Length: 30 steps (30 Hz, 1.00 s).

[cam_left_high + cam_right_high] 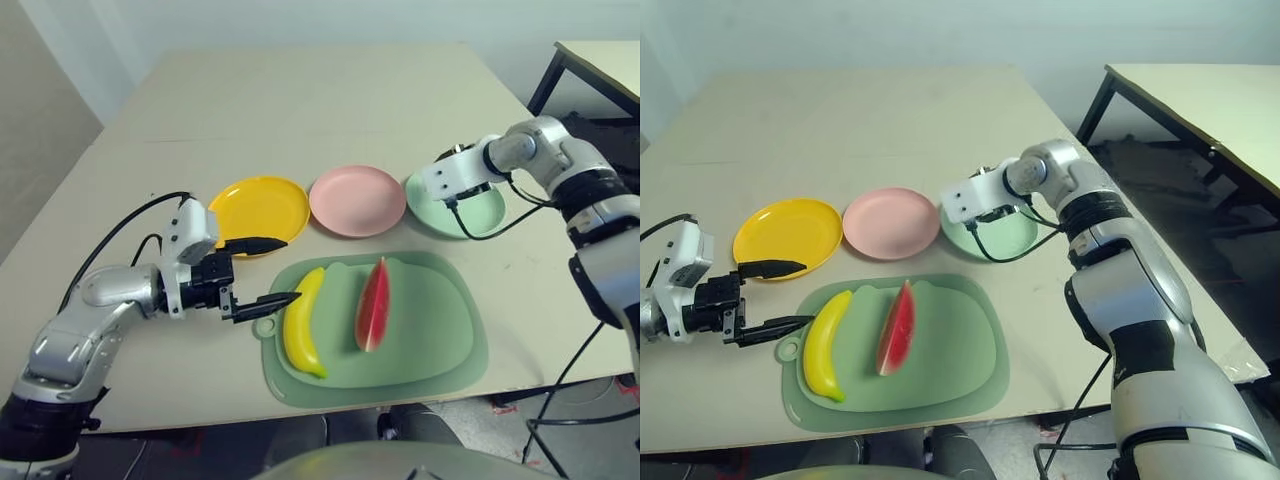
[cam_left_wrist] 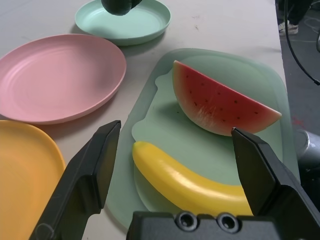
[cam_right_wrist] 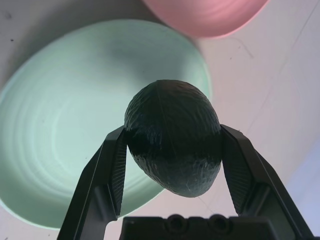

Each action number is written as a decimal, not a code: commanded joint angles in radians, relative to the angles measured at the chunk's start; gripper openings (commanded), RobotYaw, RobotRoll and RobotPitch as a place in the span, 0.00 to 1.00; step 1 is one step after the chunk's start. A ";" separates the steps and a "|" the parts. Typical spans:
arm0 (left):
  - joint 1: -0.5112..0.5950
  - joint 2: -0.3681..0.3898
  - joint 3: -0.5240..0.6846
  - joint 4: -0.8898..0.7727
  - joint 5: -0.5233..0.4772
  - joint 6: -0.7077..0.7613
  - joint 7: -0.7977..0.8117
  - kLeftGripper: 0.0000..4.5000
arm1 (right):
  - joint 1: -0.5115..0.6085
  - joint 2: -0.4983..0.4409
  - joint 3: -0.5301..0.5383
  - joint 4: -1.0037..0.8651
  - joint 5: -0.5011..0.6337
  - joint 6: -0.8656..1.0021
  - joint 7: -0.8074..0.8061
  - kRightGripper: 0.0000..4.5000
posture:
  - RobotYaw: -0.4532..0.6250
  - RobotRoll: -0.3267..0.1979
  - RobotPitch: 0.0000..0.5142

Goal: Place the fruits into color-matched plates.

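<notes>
Avocado [image 2: 120,6] cut off by the frame edge in left wrist view; banana [image 2: 195,185] tip hidden behind a finger [image 2: 260,170] — mint plate [image 1: 470,212] partly covered by the right arm.

Place: robot lab or test room | Evidence: plain beige desk [image 1: 300,100], bare pale walls [image 1: 940,30], second desk [image 1: 1210,100] alongside (black legs), loose cables [image 1: 560,400] trailing on floor.
</notes>
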 commanded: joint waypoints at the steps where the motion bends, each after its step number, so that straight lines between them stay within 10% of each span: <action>1: -0.002 0.003 -0.014 0.009 0.035 -0.021 -0.003 1.00 | -0.005 0.004 0.009 0.019 -0.022 -0.016 -0.021 0.82 | 0.48 0.62 0.01; 4: -0.002 -0.001 -0.015 0.014 0.044 -0.027 -0.006 1.00 | -0.006 0.003 0.006 0.025 -0.026 -0.025 -0.026 0.99 | 0.48 0.62 0.01; 13: 0.013 0.013 0.001 0.027 0.064 -0.053 -0.026 1.00 | -0.021 -0.044 0.000 -0.113 0.024 -0.202 0.097 0.99 | 0.49 0.62 0.01; 21: 0.006 0.027 0.008 0.055 0.070 -0.072 -0.049 1.00 | 0.193 -0.153 -0.004 -0.841 0.486 -0.081 0.538 0.99 | 0.48 0.62 0.00; 30: -0.002 0.034 -0.021 0.059 0.102 -0.119 -0.087 1.00 | 0.321 -0.177 -0.012 -1.136 0.573 0.129 0.631 0.99 | 0.49 0.62 0.00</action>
